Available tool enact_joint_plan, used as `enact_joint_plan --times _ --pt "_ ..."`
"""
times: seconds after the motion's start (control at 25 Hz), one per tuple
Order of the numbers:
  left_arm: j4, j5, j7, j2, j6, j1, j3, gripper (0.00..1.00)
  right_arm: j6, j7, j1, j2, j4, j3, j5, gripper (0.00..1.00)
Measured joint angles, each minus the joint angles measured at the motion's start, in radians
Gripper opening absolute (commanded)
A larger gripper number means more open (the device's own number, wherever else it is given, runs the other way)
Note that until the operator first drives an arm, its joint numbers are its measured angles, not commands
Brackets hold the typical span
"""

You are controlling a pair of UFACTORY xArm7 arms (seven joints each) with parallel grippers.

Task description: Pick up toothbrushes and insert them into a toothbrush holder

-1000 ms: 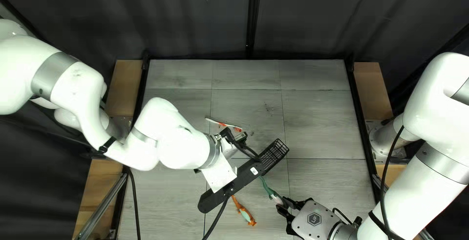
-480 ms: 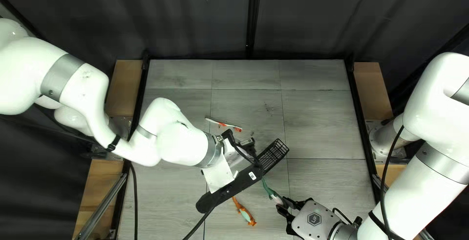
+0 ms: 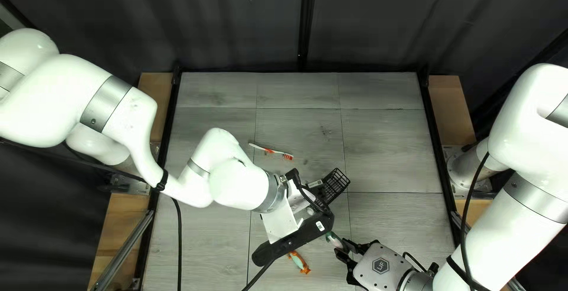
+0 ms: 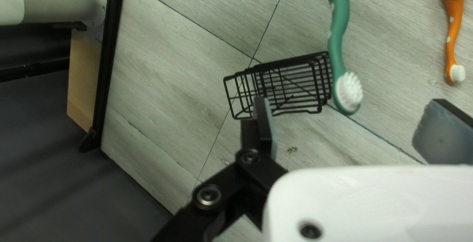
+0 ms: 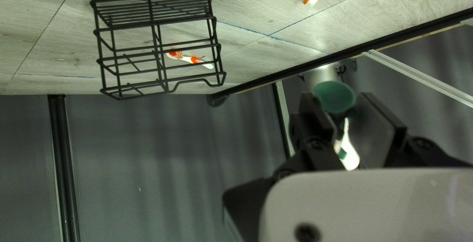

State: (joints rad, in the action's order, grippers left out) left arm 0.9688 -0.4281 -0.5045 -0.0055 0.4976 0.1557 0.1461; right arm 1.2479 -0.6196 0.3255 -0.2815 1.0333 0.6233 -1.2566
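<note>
My left gripper [image 3: 307, 199] is partly hidden under its own mount, beside the black wire holder [image 3: 339, 179]. In the left wrist view my left gripper [image 4: 351, 111] has wide-apart fingers, with the green toothbrush [image 4: 338, 40] head and the holder [image 4: 290, 61] ahead. My right gripper [image 3: 343, 249] is shut on the green toothbrush [image 3: 333, 239]; in the right wrist view that gripper [image 5: 337, 108] pinches its green end [image 5: 335, 96]. An orange toothbrush [image 3: 300, 262] lies nearer the table's near edge. Farther back lies a white-and-red toothbrush [image 3: 271, 150].
Dark frame rails [image 3: 438, 155] edge the table [image 3: 384, 89]. Through the holder's wires in the right wrist view shows the white-and-red toothbrush [image 5: 189, 59]. A black cable [image 3: 255, 278] hangs from my left gripper's mount across the table's near part.
My left arm has shifted right and toward the near edge, and its mount now covers more of the orange and green toothbrushes. The right arm and the holder have stayed put.
</note>
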Motion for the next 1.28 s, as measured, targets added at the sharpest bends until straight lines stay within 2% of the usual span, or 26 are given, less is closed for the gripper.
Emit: enact_joint_plan --times 0.04,0.16,0.2,0.24,0.28,0.36,0.64,0.68,0.72,1.0,1.16,1.28 --pt "-0.006 -0.003 0.0 -0.001 -0.012 -0.001 -0.001 0.92 0.0 0.0 0.0 0.0 0.0 0.0 0.0 0.0" --pt "-0.021 -0.014 0.006 -0.002 -0.047 -0.004 -0.004 0.9 0.0 0.0 0.0 0.0 0.0 0.0 0.0 0.0" --pt "-0.023 -0.02 0.01 0.002 -0.057 -0.004 -0.004 0.81 0.0 0.0 0.0 0.0 0.0 0.0 0.0 0.0" --pt "-0.023 -0.027 0.016 0.008 -0.067 -0.004 -0.005 0.65 0.0 0.0 0.0 0.0 0.0 0.0 0.0 0.0" --pt "-0.023 -0.032 0.02 0.013 -0.076 -0.005 -0.005 0.18 0.0 0.0 0.0 0.0 0.0 0.0 0.0 0.0" --pt "-0.026 -0.041 0.026 0.019 -0.09 -0.006 -0.007 0.02 0.0 0.0 0.0 0.0 0.0 0.0 0.0 0.0" --pt "-0.022 -0.051 0.034 0.027 -0.097 -0.007 -0.008 0.0 0.0 0.0 0.0 0.0 0.0 0.0 0.0 0.0" --pt "-0.022 -0.05 0.034 0.024 -0.094 -0.007 -0.008 0.0 0.0 0.0 0.0 0.0 0.0 0.0 0.0 0.16" --pt "-0.023 -0.048 0.035 0.02 -0.089 -0.007 -0.008 0.0 0.0 0.0 0.0 0.0 0.0 0.0 0.0 1.0" --pt "-0.06 -0.024 0.052 -0.038 -0.05 0.001 -0.001 0.0 0.0 0.0 0.0 0.0 0.0 0.0 0.0 1.0" --pt "-0.076 0.051 0.028 -0.08 0.025 0.016 0.001 0.0 0.0 0.0 0.0 0.0 0.0 0.0 0.0 1.0" --pt "-0.074 0.13 -0.026 -0.108 0.126 0.03 -0.006 0.0 0.0 0.0 0.0 0.0 0.0 0.0 0.0 1.0"
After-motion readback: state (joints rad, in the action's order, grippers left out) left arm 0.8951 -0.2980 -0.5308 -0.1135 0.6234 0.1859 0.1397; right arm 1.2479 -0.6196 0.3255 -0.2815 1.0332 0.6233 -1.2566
